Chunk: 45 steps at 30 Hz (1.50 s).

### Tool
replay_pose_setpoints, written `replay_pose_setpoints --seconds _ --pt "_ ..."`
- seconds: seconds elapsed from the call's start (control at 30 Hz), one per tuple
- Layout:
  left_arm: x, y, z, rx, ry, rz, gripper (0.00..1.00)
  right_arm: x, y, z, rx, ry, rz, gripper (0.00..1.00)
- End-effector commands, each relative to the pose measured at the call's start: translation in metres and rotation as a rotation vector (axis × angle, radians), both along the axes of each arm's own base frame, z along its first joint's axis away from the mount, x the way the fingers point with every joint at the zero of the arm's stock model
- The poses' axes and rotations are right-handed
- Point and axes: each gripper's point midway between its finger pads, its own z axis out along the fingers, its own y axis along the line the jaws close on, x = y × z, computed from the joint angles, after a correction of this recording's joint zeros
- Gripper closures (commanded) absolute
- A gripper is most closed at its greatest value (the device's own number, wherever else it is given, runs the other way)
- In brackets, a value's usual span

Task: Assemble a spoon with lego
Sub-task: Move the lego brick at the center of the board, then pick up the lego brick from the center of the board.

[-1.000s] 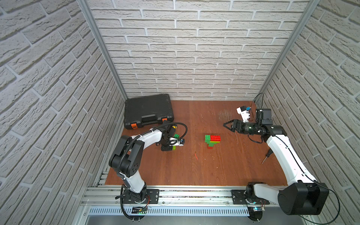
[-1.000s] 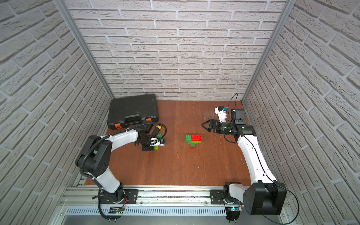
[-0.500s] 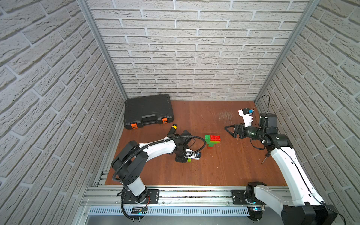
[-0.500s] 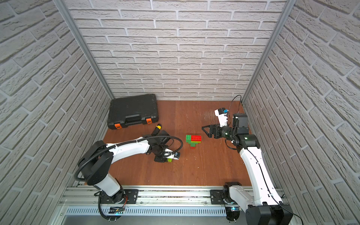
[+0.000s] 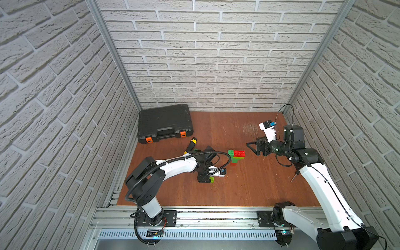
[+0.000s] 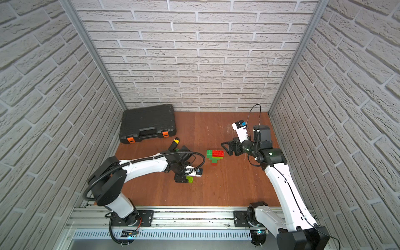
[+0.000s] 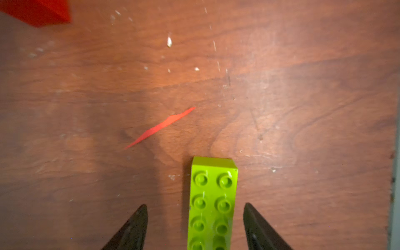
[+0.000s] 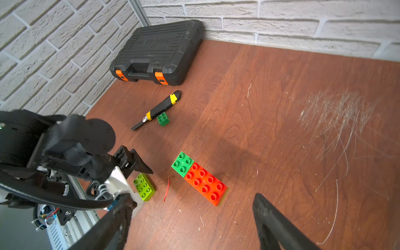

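Note:
The partly built spoon (image 5: 237,155) (image 6: 215,156) (image 8: 201,181) stands upright mid-table: a dark green square and a red oblong on top, lime and green rows narrowing to a red piece. A loose lime lego brick (image 5: 211,179) (image 6: 190,179) (image 7: 213,203) (image 8: 144,186) lies studs up, nearer the front. My left gripper (image 5: 204,178) (image 7: 195,205) points down over it, open, with a gap on each side of the brick. My right gripper (image 5: 252,148) (image 6: 226,147) (image 8: 193,197) hovers open and empty just right of the spoon.
A yellow-black utility knife (image 5: 191,144) (image 8: 160,108) lies behind the left arm, a small dark green brick (image 8: 163,118) against it. A black tool case (image 5: 165,122) (image 6: 148,122) fills the back left corner. A thin red sliver (image 7: 161,127) lies between lime brick and spoon.
My left gripper carried the lime brick from beside the knife toward the front middle, then opened and let it go on the table. The right gripper shifted only slightly.

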Motion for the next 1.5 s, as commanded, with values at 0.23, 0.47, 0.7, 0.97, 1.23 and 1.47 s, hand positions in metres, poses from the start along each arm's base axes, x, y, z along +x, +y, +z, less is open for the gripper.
replay_pose_setpoints --seconds 0.23,0.47,0.7,0.97,1.23,1.47 --pt "0.116 0.123 0.091 -0.359 -0.162 0.805 0.26 -0.036 0.102 -0.024 -0.415 -0.184 0.385 0.15" --pt "0.128 0.17 0.091 -0.404 -0.167 1.018 0.25 -0.054 0.208 -0.141 -0.634 -0.074 0.618 0.19" --pt "0.12 0.189 0.084 -0.39 -0.148 1.071 0.24 -0.055 0.236 -0.199 -0.657 0.058 0.647 0.29" --pt "0.118 0.191 0.081 -0.387 -0.142 1.068 0.25 -0.052 0.234 -0.221 -0.688 0.125 0.635 0.36" --pt "0.117 0.188 0.079 -0.391 -0.126 1.063 0.26 -0.05 0.218 -0.235 -0.684 0.222 0.629 0.39" --pt "0.117 0.188 0.077 -0.393 -0.119 1.063 0.26 -0.052 0.212 -0.244 -0.713 0.246 0.643 0.44"
